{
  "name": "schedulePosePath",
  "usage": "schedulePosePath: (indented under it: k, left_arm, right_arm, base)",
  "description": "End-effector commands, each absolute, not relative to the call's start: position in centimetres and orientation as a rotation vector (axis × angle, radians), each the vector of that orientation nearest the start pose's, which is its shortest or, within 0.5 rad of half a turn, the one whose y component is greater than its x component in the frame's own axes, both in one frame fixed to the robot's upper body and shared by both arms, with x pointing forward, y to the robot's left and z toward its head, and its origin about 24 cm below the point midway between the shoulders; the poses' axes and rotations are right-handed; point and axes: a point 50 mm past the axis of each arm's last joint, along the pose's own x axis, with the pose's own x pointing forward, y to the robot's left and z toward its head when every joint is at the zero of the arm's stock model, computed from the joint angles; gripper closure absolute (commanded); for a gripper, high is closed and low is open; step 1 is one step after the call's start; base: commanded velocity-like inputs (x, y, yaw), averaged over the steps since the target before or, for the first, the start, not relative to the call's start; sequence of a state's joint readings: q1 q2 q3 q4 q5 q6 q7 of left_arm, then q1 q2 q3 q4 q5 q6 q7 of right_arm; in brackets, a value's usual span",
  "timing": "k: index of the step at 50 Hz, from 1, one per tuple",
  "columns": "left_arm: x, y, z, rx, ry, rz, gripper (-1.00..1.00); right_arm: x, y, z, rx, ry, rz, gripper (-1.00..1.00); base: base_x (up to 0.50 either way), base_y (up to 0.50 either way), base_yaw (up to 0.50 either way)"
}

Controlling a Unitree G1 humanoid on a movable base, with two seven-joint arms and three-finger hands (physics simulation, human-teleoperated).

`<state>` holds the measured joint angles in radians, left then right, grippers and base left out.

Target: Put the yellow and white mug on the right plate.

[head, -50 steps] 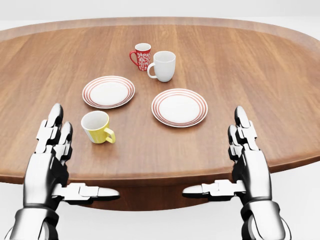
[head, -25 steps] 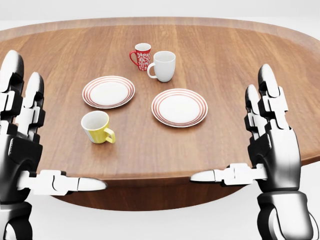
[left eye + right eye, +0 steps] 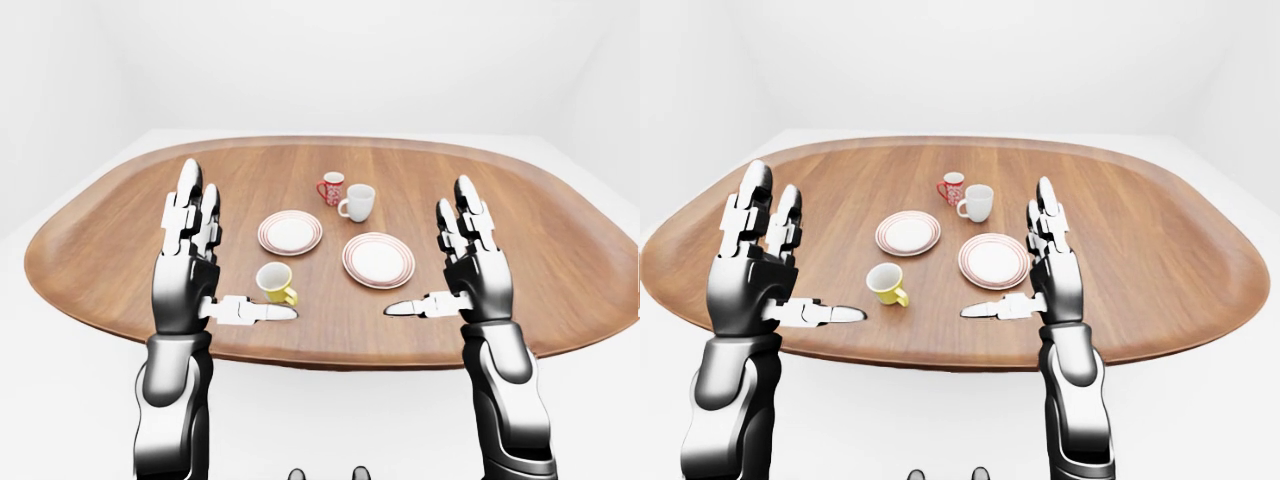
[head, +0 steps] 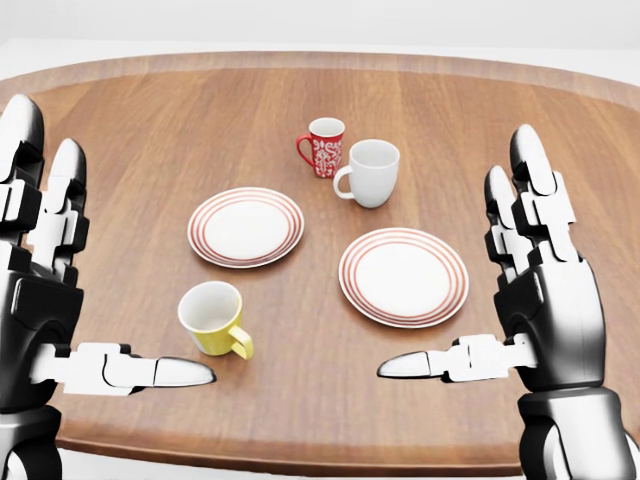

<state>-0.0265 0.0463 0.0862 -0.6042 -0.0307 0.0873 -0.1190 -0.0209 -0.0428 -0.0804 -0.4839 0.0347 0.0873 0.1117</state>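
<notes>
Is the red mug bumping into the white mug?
Apart. The head view shows a strip of table between the red mug and the white mug.

Bare table (image 4: 300,390) lies all round the yellow and white mug (image 4: 213,318); the left plate (image 4: 246,226) sits just above it, the right plate (image 4: 403,276) well apart rightward.

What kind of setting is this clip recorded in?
Likely a simulated dining setup: an oval wooden table in a bare white room, laid with two red-rimmed plates and three mugs, including a yellow and white mug.
</notes>
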Motion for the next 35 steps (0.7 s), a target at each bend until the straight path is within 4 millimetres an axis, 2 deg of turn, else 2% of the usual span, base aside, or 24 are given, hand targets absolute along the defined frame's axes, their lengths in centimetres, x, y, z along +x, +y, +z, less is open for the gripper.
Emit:
schedulePosePath:
  k: [1, 17, 21, 25, 35]
  left_arm:
    - [22.3, 16.2, 17.5, 0.067, -0.538, -0.064, -1.0]
    - [22.3, 16.2, 17.5, 0.065, -0.541, -0.067, -1.0]
    - [22.3, 16.1, 17.5, 0.065, -0.539, -0.07, -1.0]
    - [22.1, 16.1, 17.7, 0.065, -0.549, -0.071, -1.0]
    - [22.0, 16.0, 17.7, 0.066, -0.553, -0.074, -1.0]
  right_arm:
    - [23.6, -16.5, 14.8, -0.042, -0.411, 0.058, -1.0]
    - [23.9, -16.4, 14.1, -0.048, -0.379, 0.049, -1.0]
    - [24.3, -16.4, 13.8, -0.068, -0.363, 0.035, -1.0]
    - [23.5, -16.6, 14.9, 0.01, -0.42, 0.055, -1.0]
    - [23.6, -16.5, 14.7, 0.002, -0.412, 0.056, -1.0]
  base:
    - [0.21, 0.02, 0.5]
    - [0.17, 0.03, 0.5]
    - [0.0, 0.0, 0.0]
    - [0.06, 0.02, 0.0]
    - [0.48, 0.15, 0.0]
